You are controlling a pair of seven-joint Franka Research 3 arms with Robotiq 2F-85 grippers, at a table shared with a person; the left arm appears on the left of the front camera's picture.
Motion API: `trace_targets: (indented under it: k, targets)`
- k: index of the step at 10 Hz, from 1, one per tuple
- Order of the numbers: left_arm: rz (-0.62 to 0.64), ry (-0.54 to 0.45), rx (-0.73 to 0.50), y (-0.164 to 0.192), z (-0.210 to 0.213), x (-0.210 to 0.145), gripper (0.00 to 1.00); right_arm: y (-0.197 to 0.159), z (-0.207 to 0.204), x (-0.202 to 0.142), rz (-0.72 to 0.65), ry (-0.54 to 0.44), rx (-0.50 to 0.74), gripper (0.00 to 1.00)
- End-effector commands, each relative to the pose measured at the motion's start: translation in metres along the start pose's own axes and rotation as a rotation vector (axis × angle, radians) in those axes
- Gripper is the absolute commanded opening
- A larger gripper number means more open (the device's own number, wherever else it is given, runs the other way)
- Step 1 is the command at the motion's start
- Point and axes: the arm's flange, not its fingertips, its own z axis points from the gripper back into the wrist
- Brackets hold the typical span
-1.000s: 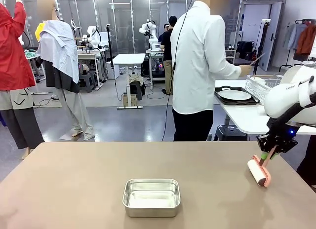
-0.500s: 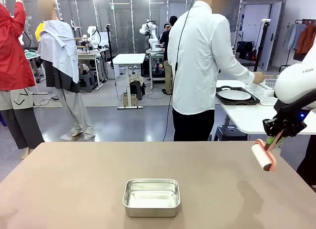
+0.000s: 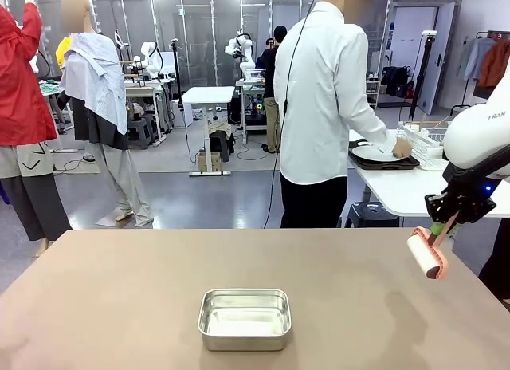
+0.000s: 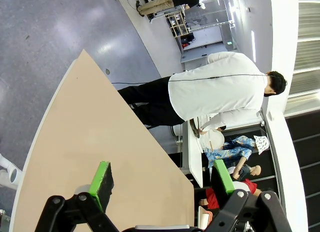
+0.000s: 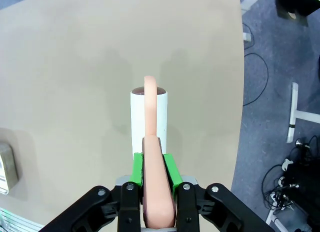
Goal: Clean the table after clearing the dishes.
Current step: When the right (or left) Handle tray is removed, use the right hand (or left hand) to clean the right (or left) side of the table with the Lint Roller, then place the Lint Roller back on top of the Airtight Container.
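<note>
One roller: pink-handled lint roller (image 3: pixel 427 255) pinched in the right gripper (image 5: pixel 152 167), pads pressed onto the handle — hanging above the table (image 3: pixel 119 298) at its right edge, not touching.
Left gripper (image 4: pixel 162 179): fingers spread, holding nothing, above the table.
Dishes (image 3: pixel 376 153): off the table, on the white side table beyond it — the person's hand (image 3: pixel 401 147) is on them.
Risk: steel tin (image 3: pixel 244 318) sits mid-table — a wide sweep could knock it.
Risk: the thin handle could twist in the pinch under pressure.

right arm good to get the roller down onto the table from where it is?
Probably yes. The right gripper holds the lint roller just above the table near its right edge, with bare tabletop beneath.
</note>
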Motion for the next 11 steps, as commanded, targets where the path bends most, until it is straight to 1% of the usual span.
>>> trace_targets:
  k: [1,9,10,11]
  targets:
    - [0.011,0.008,-0.005,-0.001,0.003,0.004,1.00,0.001,0.001,0.002,0.007,-0.017,0.010,0.22]
    - [0.011,0.008,-0.005,-0.001,0.003,0.004,1.00,0.001,0.001,0.002,0.007,-0.017,0.010,0.22]
    - [0.011,0.008,-0.005,-0.001,0.003,0.004,1.00,0.000,0.000,0.000,0.000,0.000,0.000,0.22]
    - [0.011,0.008,-0.005,-0.001,0.003,0.004,1.00,0.032,0.018,0.009,0.138,-0.064,0.013,0.22]
